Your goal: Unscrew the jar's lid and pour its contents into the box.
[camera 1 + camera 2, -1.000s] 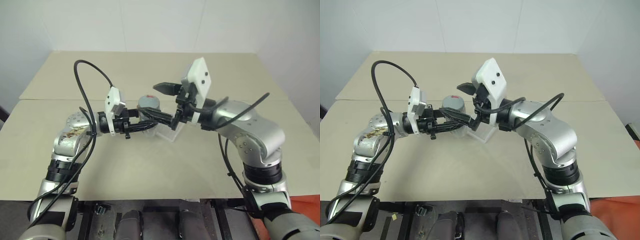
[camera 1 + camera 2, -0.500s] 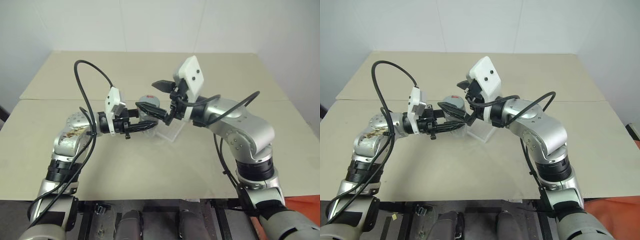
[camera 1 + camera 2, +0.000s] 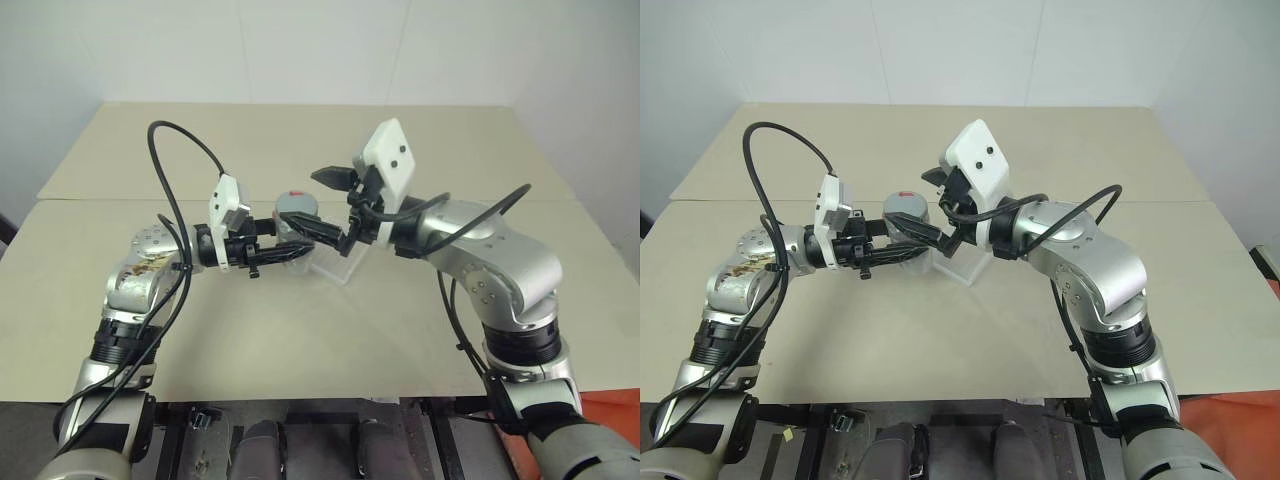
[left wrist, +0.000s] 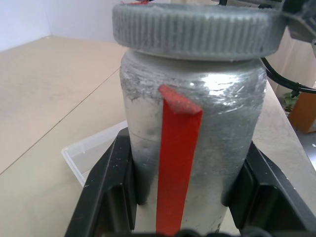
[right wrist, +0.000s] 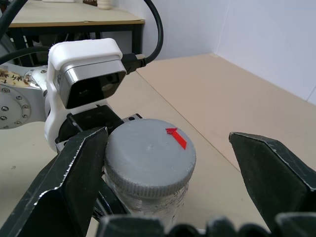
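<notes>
The left claw (image 3: 283, 243) is clamping the small, light jar (image 4: 190, 133) upright by its slick body. The right claw (image 5: 185, 163) is gaping wide and empty around the lid (image 5: 150, 155), whose ribbed rim looks the surest hold.

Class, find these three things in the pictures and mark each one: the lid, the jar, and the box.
lid (image 5: 148, 155), right wrist view, flat grey top.
jar (image 4: 217, 128), left wrist view, clear side wall beside the red strip.
box (image 4: 91, 150), left wrist view, near rim.

arms (image 3: 500, 270): silver, jointed | cables (image 3: 165, 180): black | wrist cameras (image 3: 395, 165): white housings
</notes>
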{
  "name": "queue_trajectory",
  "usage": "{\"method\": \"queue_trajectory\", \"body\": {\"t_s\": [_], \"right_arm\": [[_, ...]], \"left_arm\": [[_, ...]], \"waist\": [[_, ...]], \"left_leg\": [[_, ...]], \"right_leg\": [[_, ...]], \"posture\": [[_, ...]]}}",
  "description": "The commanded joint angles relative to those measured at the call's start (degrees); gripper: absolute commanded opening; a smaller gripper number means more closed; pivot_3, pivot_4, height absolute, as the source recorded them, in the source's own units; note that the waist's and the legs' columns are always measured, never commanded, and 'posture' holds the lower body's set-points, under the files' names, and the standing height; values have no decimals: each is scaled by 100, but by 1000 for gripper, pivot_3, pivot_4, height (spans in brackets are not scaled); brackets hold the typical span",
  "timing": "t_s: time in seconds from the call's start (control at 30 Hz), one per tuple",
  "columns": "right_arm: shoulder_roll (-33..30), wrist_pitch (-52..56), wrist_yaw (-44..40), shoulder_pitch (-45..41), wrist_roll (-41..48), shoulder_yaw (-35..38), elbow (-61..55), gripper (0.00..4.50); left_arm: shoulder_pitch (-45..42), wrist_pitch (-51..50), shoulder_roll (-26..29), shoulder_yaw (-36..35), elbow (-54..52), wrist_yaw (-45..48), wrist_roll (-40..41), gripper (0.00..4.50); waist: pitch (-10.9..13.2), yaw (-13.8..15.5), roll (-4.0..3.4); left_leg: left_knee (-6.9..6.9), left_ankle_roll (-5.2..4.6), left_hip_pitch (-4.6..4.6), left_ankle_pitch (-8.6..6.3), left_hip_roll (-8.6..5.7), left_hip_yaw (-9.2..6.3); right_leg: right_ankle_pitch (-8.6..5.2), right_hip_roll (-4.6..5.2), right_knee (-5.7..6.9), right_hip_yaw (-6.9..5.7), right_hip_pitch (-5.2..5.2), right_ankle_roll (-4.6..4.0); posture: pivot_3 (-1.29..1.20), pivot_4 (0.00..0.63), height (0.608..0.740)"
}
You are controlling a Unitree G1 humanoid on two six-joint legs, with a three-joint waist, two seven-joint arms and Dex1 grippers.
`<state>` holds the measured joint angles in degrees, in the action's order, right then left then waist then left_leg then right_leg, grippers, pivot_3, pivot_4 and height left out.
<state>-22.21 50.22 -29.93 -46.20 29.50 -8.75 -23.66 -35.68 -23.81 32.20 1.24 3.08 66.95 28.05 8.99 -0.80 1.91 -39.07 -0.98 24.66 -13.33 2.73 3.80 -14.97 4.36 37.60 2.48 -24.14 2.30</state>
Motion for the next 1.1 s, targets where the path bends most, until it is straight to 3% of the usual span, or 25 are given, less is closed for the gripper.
{"method": "queue_trajectory", "body": {"t_s": [0.03, 1.1], "right_arm": [[-137, -8, 16, 30, -23, 242, -111, 4472], [-504, -216, -96, 141, -124, 395, 119, 4472]], "left_arm": [[-49, 105, 69, -130, -202, 65, 81, 1953], [-56, 53, 135, -153, -286, 173, 185, 1953]], "waist": [[0, 0, 0], [0, -3, 0]], "left_leg": [[0, 0, 0, 0, 0, 0], [0, 0, 0, 0, 0, 3]], "right_leg": [[0, 0, 0, 0, 0, 0], [0, 0, -5, 1, 0, 0]], "posture": [[0, 150, 740], [0, 150, 740]]}}
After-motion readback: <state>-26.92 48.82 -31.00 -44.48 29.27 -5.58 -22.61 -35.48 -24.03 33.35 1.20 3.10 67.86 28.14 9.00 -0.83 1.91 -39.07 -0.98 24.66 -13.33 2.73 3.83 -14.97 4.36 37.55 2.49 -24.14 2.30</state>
